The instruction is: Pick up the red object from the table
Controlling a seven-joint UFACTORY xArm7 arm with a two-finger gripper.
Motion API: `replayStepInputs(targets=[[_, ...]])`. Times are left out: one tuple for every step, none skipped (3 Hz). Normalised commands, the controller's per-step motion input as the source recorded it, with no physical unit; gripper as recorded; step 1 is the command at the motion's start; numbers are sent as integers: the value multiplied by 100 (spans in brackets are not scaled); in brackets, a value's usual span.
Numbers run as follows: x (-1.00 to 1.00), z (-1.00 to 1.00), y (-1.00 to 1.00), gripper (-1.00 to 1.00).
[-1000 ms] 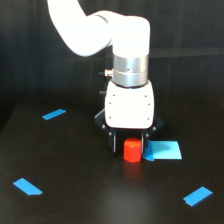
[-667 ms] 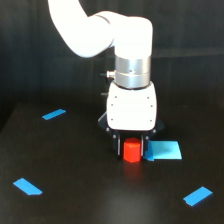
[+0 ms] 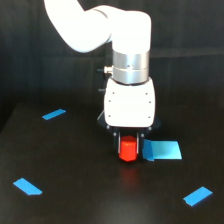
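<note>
The red object (image 3: 128, 150) is a small red-orange stubby block just above the black table (image 3: 75, 200), near the middle of the exterior view. My gripper (image 3: 129, 146) hangs straight down over it from the white wrist. Its dark fingers (image 3: 117, 144) stand on both sides of the block and press against its sides. The block's bottom is just off the table. The fingertips are hard to tell apart from the black surface.
A flat blue rectangular block (image 3: 162, 150) lies just to the exterior view's right of the red object, touching the right finger's area. Blue strips lie at the back left (image 3: 53, 114), front left (image 3: 27, 186) and front right (image 3: 198, 195).
The gripper has come down around the red object and its fingers have drawn in against it. The block has moved slightly left and up with the gripper.
</note>
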Motion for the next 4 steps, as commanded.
replayStepInputs(targets=[[-30, 89, -7, -100], [-24, 100, 2, -93], [-2, 100, -7, -100], [11, 92, 1, -90]])
